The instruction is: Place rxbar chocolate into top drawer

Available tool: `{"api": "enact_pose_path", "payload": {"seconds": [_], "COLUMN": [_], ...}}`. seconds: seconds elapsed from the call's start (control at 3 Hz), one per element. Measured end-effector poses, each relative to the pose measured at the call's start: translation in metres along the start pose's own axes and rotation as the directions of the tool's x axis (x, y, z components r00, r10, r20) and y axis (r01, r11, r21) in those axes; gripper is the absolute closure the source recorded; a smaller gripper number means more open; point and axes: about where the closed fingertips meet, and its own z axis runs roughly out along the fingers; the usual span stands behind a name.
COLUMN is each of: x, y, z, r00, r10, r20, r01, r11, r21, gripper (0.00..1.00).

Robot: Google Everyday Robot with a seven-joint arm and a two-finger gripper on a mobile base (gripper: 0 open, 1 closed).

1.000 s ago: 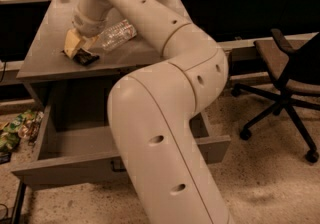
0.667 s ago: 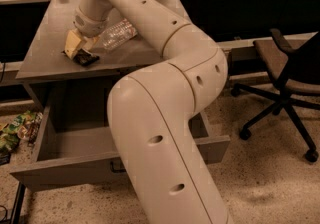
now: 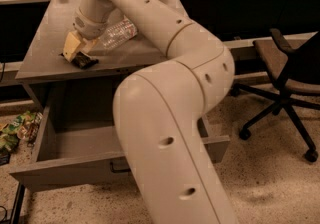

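The gripper (image 3: 84, 48) is hanging low over the left side of the desk top (image 3: 45, 65), right at the rxbar chocolate (image 3: 86, 61); I cannot tell whether it is open or closed. The rxbar chocolate is lying flat near the desk's near edge, at the gripper's fingers, with a clear bottle (image 3: 119, 31) lying just right and farther back. The top drawer (image 3: 60, 170) is standing pulled out below, the arm (image 3: 170, 118) blocking its right half.

rxbar chocolate (image 3: 86, 61) at tool (image 3: 81, 53); top drawer (image 3: 60, 174) open
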Motion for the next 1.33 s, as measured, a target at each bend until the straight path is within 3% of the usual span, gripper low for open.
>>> {"api": "enact_pose_path", "payload": {"seconds": [0.33, 0.67, 1.0, 1.33], "x": [0.03, 0.057, 0.06, 0.09], "y": [0.03, 0.041, 0.047, 0.07], "z": [-0.042, -0.035, -0.034, -0.036], "r00": [0.997, 0.999, 0.999, 0.998], "r10": [-0.047, -0.047, -0.028, 0.057], "r20": [0.063, 0.021, 0.035, 0.04], "r01": [0.052, 0.048, 0.032, -0.048], "r11": [0.9962, 0.9942, 0.9918, 0.9812], "r21": [-0.07, -0.096, -0.124, -0.187], "gripper": [1.0, 1.0, 1.0, 1.0]}}
